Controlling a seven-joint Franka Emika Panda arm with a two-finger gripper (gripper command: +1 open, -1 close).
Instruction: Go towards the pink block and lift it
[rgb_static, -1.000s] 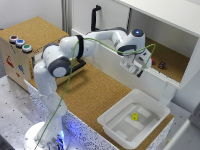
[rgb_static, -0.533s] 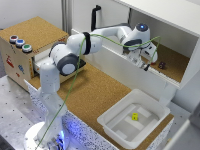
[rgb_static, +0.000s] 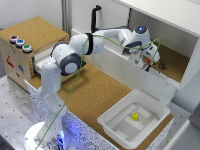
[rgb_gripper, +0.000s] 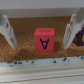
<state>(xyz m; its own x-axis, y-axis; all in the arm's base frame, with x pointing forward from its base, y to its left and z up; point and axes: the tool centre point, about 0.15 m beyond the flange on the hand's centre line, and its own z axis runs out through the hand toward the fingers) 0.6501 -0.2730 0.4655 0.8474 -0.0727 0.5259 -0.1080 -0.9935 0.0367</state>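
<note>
The pink block (rgb_gripper: 44, 39) is a small red-pink cube with a dark letter on the face toward the wrist camera. It rests on the cork floor of the open shelf compartment. In the exterior view it shows as a small red spot (rgb_static: 148, 65) under the hand. My gripper (rgb_gripper: 39, 36) is open, with one finger on each side of the block and a gap on both sides. In the exterior view my gripper (rgb_static: 146, 62) hangs low inside the compartment, right at the block.
A darker maroon-purple block (rgb_static: 161, 64) lies on the cork just to the exterior view's right of the pink one, and shows beside one finger in the wrist view (rgb_gripper: 80, 36). A white tray (rgb_static: 120, 131) holds a small yellow cube (rgb_static: 134, 116). The compartment's white front wall (rgb_static: 125, 67) stands close by.
The arm has reached further to the exterior view's right and brought the hand to the pink block in the shelf compartment.
</note>
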